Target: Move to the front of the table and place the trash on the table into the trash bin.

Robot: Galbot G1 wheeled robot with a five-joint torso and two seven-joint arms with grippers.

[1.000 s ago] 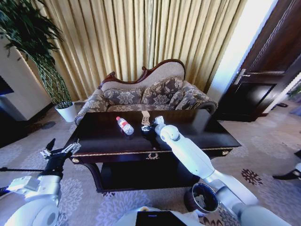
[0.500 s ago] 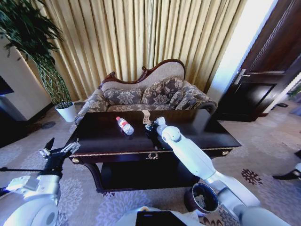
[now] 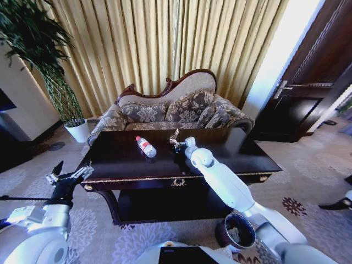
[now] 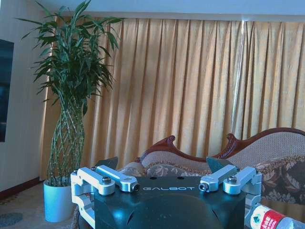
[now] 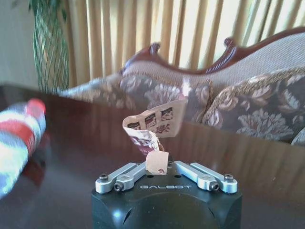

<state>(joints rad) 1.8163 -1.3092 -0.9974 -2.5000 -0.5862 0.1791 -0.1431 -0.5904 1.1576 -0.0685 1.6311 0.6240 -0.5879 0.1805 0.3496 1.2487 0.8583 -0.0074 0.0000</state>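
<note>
My right gripper (image 3: pixel 176 142) hangs over the middle of the dark glossy table (image 3: pixel 236 146), shut on a crumpled tan wrapper (image 3: pixel 174 134) that stands up from its fingers. The right wrist view has the jaws closed on the wrapper's (image 5: pixel 153 125) lower end, right gripper (image 5: pixel 156 165), above the tabletop (image 5: pixel 238 157). A clear bottle with a red-and-white label (image 3: pixel 146 147) lies on the table left of the wrapper, blurred in the right wrist view (image 5: pixel 19 138) and at a corner of the left wrist view (image 4: pixel 272 220). The round dark trash bin (image 3: pixel 237 231) stands on the carpet near the table's front right. My left gripper (image 3: pixel 69 177) (image 4: pixel 164 163) is open, left of the table.
A patterned sofa (image 3: pixel 170 113) sits behind the table before gold curtains. A tall plant in a white pot (image 3: pixel 78 131) stands at the back left. A dark door (image 3: pixel 308 104) is at the right. Open carpet lies left and right of the table.
The right gripper has drawn slightly right and up with the tan wrapper, which now stands clear of the tabletop. The left arm and the bottle have not moved.
</note>
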